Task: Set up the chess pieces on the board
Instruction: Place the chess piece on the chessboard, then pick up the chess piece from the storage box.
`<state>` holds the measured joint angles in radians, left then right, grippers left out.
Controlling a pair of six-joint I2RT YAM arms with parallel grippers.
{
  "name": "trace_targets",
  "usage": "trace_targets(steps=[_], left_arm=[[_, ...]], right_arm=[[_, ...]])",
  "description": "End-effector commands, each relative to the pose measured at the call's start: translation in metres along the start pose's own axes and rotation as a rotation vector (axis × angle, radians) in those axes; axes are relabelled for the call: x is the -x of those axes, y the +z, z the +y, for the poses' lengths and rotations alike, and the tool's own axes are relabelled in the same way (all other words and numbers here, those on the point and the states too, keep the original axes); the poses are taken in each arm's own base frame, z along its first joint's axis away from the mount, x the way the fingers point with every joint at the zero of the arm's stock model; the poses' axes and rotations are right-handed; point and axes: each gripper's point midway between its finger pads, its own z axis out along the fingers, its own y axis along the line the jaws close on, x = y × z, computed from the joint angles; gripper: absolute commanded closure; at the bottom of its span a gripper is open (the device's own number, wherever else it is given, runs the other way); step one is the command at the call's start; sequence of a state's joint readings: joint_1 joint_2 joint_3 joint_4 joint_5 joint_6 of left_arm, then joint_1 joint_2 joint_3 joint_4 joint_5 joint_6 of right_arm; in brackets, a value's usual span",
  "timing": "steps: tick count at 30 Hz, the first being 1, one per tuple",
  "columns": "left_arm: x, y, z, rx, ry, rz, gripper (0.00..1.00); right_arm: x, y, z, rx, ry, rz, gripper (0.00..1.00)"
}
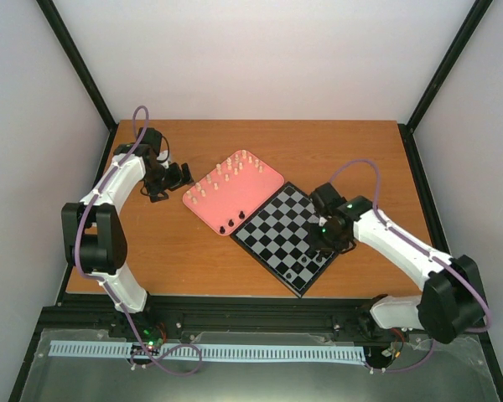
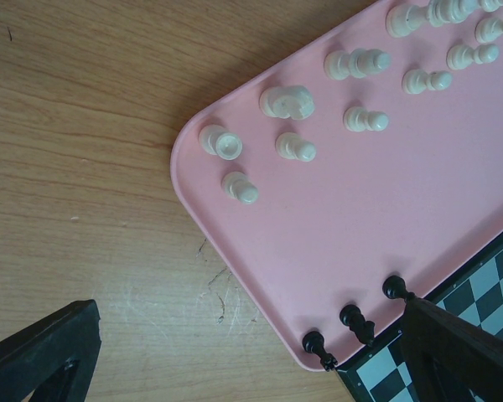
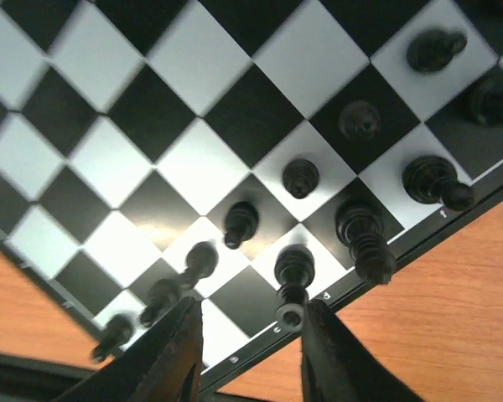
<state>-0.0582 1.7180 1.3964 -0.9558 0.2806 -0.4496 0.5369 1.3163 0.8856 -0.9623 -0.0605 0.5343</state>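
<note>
**Right wrist view.** Nearest the lens, the right gripper (image 3: 251, 356) has its fingers (image 3: 172, 352) apart with nothing clamped. One black piece (image 3: 292, 280) stands just beyond the tips, roughly in line with the gap. Ten or so black pieces (image 3: 365, 239) stand in two ragged rows on the board (image 3: 193, 159), along the rim next to the table (image 3: 453, 318). The squares farther in are bare.

**Left wrist view.** The left gripper (image 2: 251, 373) is spread wide, its fingers (image 2: 42, 356) at the two lower corners and nothing between them. It hangs over the table (image 2: 84, 167) at the rounded corner of the pink tray (image 2: 360, 209). Cream pieces (image 2: 295, 147) are scattered upright on the tray. Three more black pieces (image 2: 356, 322) stand at the tray edge that touches the board (image 2: 495, 276).

**Top external view.** The board (image 1: 277, 226) lies diagonally, with one side against the pink tray (image 1: 243, 197). The right gripper (image 1: 323, 243) is low over the board's right corner. The left gripper (image 1: 172, 177) is beside the tray's left end, over the table (image 1: 193, 251).

**Progress.** Judged roughly a third done. Most of the black side is placed, though some pieces look loosely centred. Left to do are the three black pieces (image 1: 232, 222) on the tray and all the cream pieces (image 1: 226, 172), none of which is on the board yet.
</note>
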Motion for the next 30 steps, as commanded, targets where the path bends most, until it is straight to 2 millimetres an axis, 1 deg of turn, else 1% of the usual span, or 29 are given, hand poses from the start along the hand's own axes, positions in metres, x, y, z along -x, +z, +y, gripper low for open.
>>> trace_targets(steps=[1, 3, 4, 7, 11, 12, 13, 16, 18, 20, 22, 25, 30], left_arm=[[0.01, -0.003, -0.009, -0.015, 0.008, -0.027, 0.0], [0.011, -0.003, -0.009, -0.016, 0.007, -0.028, 0.0], [0.01, -0.003, -0.009, -0.016, 0.008, -0.027, 0.0], [0.011, -0.003, -0.01, -0.016, 0.008, -0.028, 0.0], [0.011, -0.004, -0.009, -0.014, 0.008, -0.031, 0.0], [0.01, -0.003, -0.009, -0.014, 0.008, -0.028, 0.0], [0.01, -0.004, -0.009, -0.015, 0.009, -0.029, 0.0], [0.011, -0.005, -0.009, -0.009, 0.013, -0.034, 0.0], [0.01, -0.004, -0.008, -0.003, 0.013, -0.032, 0.0], [0.01, -0.004, -0.007, -0.002, 0.013, -0.031, 0.0], [0.01, -0.003, -0.006, 0.001, 0.012, -0.03, 0.0], [0.01, -0.003, -0.006, 0.0, 0.011, -0.028, 0.0], [0.011, -0.003, -0.007, -0.003, 0.012, -0.03, 0.0]], right_arm=[[0.014, -0.045, 0.014, 0.063, -0.024, -0.075, 0.63], [0.023, -0.056, 0.022, 0.087, -0.044, -0.098, 0.61], [0.029, -0.058, 0.028, 0.101, -0.053, -0.102, 0.61], [0.052, -0.058, 0.05, 0.149, -0.091, -0.108, 0.57], [0.097, -0.05, 0.094, 0.174, -0.192, -0.164, 0.47], [0.106, -0.045, 0.106, 0.174, -0.224, -0.168, 0.46], [0.115, -0.042, 0.12, 0.182, -0.259, -0.176, 0.44], [0.132, -0.02, 0.157, 0.186, -0.345, -0.154, 0.41], [0.139, -0.005, 0.177, 0.181, -0.393, -0.137, 0.4], [0.141, 0.011, 0.192, 0.182, -0.432, -0.115, 0.4], [0.141, 0.024, 0.203, 0.196, -0.454, -0.089, 0.4], [0.139, 0.046, 0.211, 0.193, -0.475, -0.043, 0.4], [0.142, 0.061, 0.212, 0.169, -0.487, -0.026, 0.42]])
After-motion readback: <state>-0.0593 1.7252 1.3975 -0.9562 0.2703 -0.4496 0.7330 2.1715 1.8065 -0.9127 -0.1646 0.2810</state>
